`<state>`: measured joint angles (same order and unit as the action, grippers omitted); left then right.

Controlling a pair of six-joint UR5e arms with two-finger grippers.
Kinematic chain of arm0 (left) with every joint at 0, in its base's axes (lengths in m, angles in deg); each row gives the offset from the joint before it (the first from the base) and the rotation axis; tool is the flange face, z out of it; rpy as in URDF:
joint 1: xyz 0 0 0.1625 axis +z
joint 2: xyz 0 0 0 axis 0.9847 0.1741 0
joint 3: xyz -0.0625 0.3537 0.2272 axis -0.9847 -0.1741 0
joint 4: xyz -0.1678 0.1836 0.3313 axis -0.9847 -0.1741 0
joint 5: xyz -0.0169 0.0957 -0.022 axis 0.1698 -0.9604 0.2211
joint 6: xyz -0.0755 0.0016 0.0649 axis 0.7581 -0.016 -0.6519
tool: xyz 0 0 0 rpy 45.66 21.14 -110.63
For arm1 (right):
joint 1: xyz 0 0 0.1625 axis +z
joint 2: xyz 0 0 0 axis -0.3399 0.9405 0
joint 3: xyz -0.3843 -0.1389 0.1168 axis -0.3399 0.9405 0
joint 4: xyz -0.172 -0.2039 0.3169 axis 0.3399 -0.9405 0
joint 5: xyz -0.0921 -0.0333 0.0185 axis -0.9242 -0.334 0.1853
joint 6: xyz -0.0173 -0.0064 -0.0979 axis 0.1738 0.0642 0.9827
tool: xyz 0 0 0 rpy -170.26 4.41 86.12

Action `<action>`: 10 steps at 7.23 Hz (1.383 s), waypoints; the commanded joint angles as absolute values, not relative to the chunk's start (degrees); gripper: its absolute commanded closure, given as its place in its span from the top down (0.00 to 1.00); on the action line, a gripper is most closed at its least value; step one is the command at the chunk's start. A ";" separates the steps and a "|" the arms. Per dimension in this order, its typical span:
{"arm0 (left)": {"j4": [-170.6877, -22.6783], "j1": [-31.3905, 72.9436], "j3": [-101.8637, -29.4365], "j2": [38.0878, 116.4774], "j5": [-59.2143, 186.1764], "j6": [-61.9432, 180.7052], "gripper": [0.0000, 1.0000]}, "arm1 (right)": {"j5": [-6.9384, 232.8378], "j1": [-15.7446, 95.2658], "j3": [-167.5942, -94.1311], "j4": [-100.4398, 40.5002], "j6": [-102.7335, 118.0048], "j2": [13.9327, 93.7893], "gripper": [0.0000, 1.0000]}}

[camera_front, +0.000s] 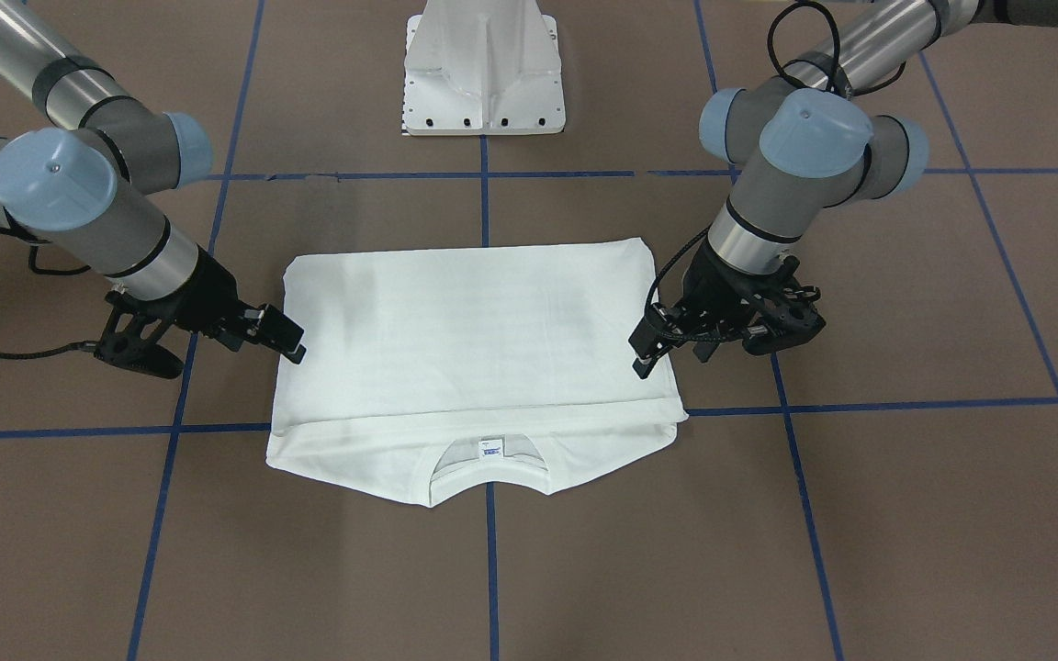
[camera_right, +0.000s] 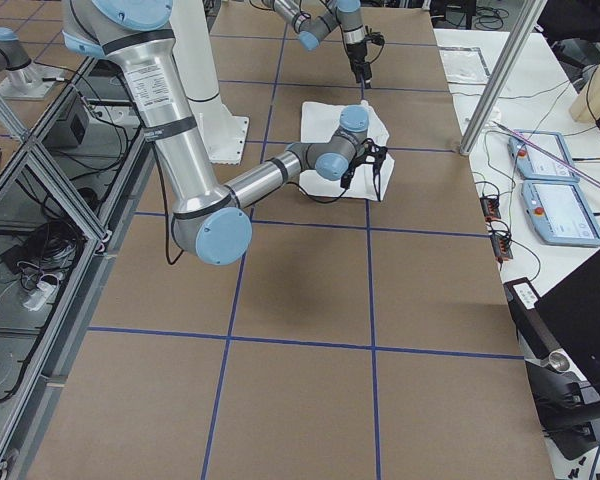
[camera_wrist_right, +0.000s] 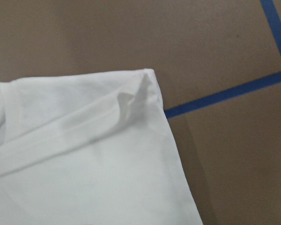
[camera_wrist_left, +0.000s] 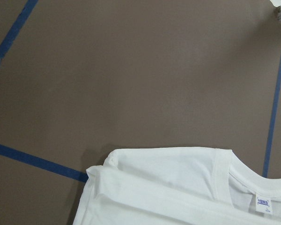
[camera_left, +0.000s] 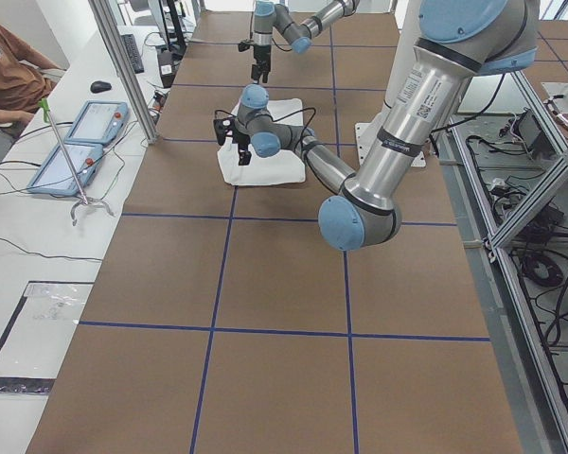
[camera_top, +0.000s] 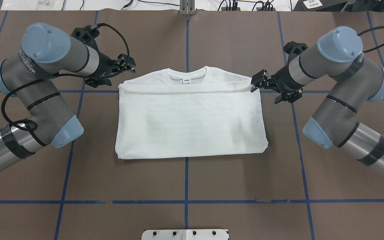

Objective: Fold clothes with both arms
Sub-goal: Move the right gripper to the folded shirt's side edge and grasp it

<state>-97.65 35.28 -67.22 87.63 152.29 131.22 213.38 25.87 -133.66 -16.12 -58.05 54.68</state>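
Note:
The white shirt (camera_front: 465,340) (camera_top: 188,123) lies flat on the brown table, folded into a rectangle. Its ribbed collar and small label (camera_front: 489,448) (camera_top: 187,80) stick out from under the fold on the side away from the robot. My left gripper (camera_front: 644,353) (camera_top: 128,65) hovers just off the shirt's left collar-side corner; it looks open and empty. Beside the opposite corner my right gripper (camera_front: 286,338) (camera_top: 256,83) also looks open and holds nothing. Both wrist views show only the shirt's corners (camera_wrist_left: 178,187) (camera_wrist_right: 84,164) resting on the table, with no fingers in frame.
The white pedestal base (camera_front: 485,73) (camera_top: 185,234) stands at the robot's edge of the table. Blue tape lines (camera_top: 186,180) grid the brown surface. A person (camera_left: 5,71) sits at a side table with control tablets (camera_left: 85,132) (camera_right: 555,185).

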 commanded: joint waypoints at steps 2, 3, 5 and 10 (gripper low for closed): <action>-97.56 35.41 -68.02 87.66 152.16 131.22 0.99 | 210.18 18.48 -139.03 -16.33 -61.88 60.69 1.00; -97.56 35.41 -67.93 87.66 152.25 131.14 0.99 | 206.51 15.40 -139.64 -16.33 -63.21 60.69 1.00; -97.65 35.41 -68.02 87.66 152.25 130.96 0.99 | 204.37 13.53 -139.38 -16.50 -63.31 60.78 1.00; -97.65 35.41 -68.02 87.66 152.16 131.05 0.99 | 204.27 11.95 -139.21 -16.50 -63.31 61.57 0.99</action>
<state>-97.65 35.41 -68.02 87.70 152.19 131.01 204.28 12.31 -139.17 -16.50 -63.31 61.52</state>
